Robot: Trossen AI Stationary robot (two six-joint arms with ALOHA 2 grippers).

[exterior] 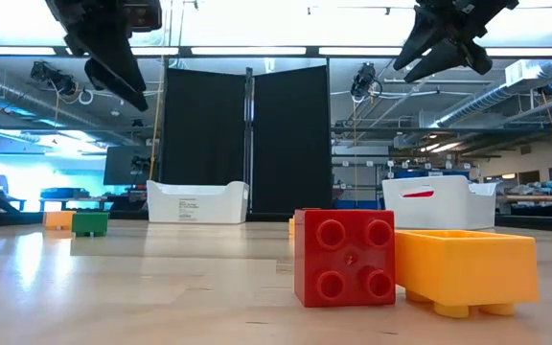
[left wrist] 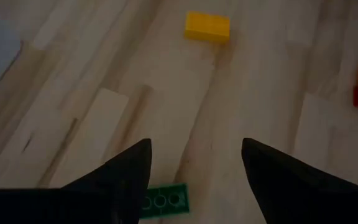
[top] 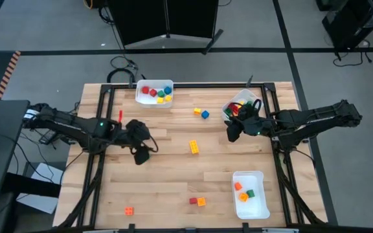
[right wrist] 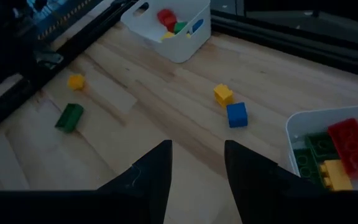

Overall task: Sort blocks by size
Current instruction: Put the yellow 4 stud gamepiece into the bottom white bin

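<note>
**Both arms over the table, neither holding a block**

Pale wooden tabletop (top: 173,175) fills the middle of the high view, grey floor around it. Three white plastic bins on it: one at upper centre (top: 154,92) with small red, yellow, green and blue bricks; one at upper right (top: 240,107) with longer bricks, partly under the right arm; one at lower right (top: 250,195) with a few orange and green pieces.

Loose blocks on the wood: a long yellow brick (top: 193,147) at centre, a small yellow cube (top: 197,111) beside a blue cube (top: 204,114) at upper centre, a red and orange pair (top: 197,201) at lower centre, an orange brick (top: 129,210) at lower left.

Left gripper (top: 141,152): left of centre, fingers apart, empty; its wrist view shows a green flat brick (left wrist: 163,200) on the wood between the fingertips.

Right gripper (top: 233,133): right of centre, just beside the upper-right bin, fingers parted, nothing between them.
</note>
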